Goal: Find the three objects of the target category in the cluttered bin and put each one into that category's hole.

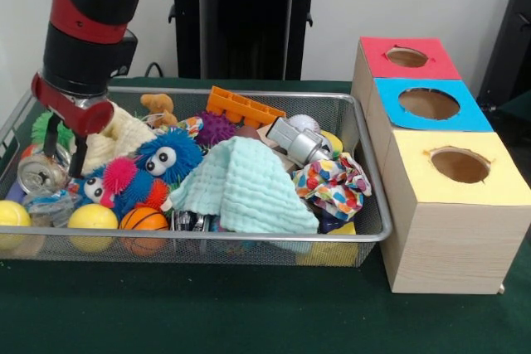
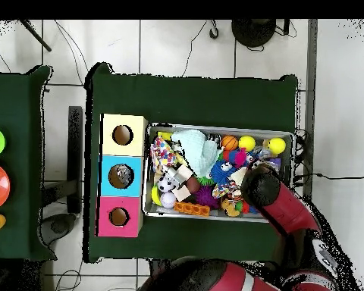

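A wire mesh bin [image 1: 369, 205] holds a heap of toys, cloths and balls. My gripper [image 1: 66, 148] hangs at the bin's left end in the front view, open, with nothing between its dark fingers [image 1: 79, 155]. Its tips are just above a crushed silver can [image 1: 40, 172] and next to a cream cloth [image 1: 116, 134]. Right of the bin stand three wooden boxes with round holes: red [image 1: 406, 57], blue [image 1: 429, 104] and yellow [image 1: 459, 165]. In the overhead view the red arm [image 2: 272, 198] covers the gripper.
Near the gripper lie two yellow balls [image 1: 91, 217] [image 1: 12, 214], a small basketball [image 1: 143, 219] and a blue furry toy [image 1: 166, 155]. A mint cloth [image 1: 245, 184], an orange brick [image 1: 241, 107], a spotted cloth [image 1: 332, 180] and a grey metal piece [image 1: 294, 143] fill the rest.
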`<move>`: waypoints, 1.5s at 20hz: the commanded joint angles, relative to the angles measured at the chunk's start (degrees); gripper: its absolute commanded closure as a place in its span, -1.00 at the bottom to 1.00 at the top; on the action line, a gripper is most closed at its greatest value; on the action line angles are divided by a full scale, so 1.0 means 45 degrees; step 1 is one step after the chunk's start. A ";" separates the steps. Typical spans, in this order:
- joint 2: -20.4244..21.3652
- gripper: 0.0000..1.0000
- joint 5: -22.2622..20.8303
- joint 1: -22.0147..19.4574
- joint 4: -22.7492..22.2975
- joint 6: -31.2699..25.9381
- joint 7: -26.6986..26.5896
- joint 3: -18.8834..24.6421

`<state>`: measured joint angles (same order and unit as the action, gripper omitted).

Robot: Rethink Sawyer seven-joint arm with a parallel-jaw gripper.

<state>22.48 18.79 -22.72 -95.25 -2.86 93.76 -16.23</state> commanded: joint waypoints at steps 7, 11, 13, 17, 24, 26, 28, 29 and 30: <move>-0.2039 -1.00 0.0057 -0.1382 0.1463 0.1105 0.2417 0.2435; -0.2019 -1.00 -0.0070 -0.1446 0.1528 0.1462 0.2524 0.2620; -0.1844 -1.00 -0.0165 -0.1431 0.1396 0.1544 0.2569 0.2651; -0.1376 -1.00 0.0039 -0.1059 0.0983 0.1088 0.2704 0.2333; -0.1078 -1.00 0.0187 -0.0944 0.1283 0.0196 0.2380 0.2341; -0.1017 -1.00 0.0211 -0.0901 0.1334 -0.0013 0.2332 0.2357; -0.0916 -1.00 0.0191 -0.0884 0.1208 0.0011 0.2391 0.2423; -0.0844 -1.00 0.0193 -0.0866 0.1120 0.0040 0.2438 0.2441; -0.0793 -1.00 0.0227 -0.0796 0.1060 0.0052 0.2501 0.2405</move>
<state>20.27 18.81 -26.73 -90.52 0.08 93.77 -13.45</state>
